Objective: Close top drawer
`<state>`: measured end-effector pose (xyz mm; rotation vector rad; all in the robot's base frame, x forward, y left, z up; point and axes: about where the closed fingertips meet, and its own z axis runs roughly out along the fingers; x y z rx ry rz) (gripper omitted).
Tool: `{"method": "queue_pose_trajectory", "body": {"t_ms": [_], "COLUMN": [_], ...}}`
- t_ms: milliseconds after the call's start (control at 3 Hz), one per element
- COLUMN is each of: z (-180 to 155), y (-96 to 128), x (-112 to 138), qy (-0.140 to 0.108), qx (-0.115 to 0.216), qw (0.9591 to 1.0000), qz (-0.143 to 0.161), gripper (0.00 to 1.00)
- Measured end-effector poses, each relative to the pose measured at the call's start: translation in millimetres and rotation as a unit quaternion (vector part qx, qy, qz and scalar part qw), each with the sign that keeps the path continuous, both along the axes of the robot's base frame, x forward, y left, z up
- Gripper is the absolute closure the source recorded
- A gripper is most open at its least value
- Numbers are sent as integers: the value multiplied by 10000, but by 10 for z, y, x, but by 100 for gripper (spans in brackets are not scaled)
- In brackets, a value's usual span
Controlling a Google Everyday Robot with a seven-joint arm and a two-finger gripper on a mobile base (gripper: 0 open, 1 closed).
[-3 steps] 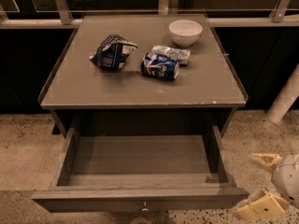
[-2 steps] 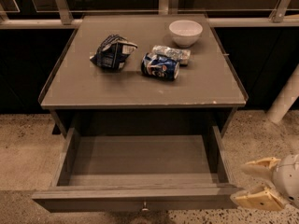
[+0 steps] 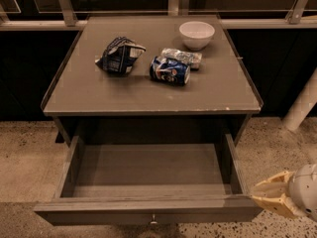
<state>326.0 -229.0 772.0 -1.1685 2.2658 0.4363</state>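
The top drawer [image 3: 148, 170] is pulled far out of the grey-brown cabinet and is empty inside. Its flat front panel [image 3: 89, 214] runs along the bottom of the camera view, with a small round metal knob [image 3: 153, 219] at its centre. My gripper [image 3: 265, 198], tan with a grey wrist, is at the bottom right, just outside the drawer's front right corner and level with the front panel. It is close to that corner; contact cannot be made out.
On the cabinet top [image 3: 124, 93] lie a crumpled chip bag [image 3: 119, 55], a blue can [image 3: 170, 70], a silver can [image 3: 182, 57] and a white bowl [image 3: 196, 34]. A railing runs behind. A white post [image 3: 302, 108] stands at the right on speckled floor.
My gripper has barely moved and has been closing, beside the drawer's front right corner. The drawer has not moved.
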Motion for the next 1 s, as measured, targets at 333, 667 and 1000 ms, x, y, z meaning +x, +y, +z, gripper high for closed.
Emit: {"method": "queue_pose_trajectory", "body": {"t_ms": [333, 667, 1000], "z": [-81, -240, -517], "y": [-28, -88, -206], "x": [-93, -274, -306], "qy": [-34, -181, -147], "qx": [81, 25, -10], "qw": [10000, 9993, 9982], "qz": [-38, -316, -582], "gripper": [100, 100, 100]}}
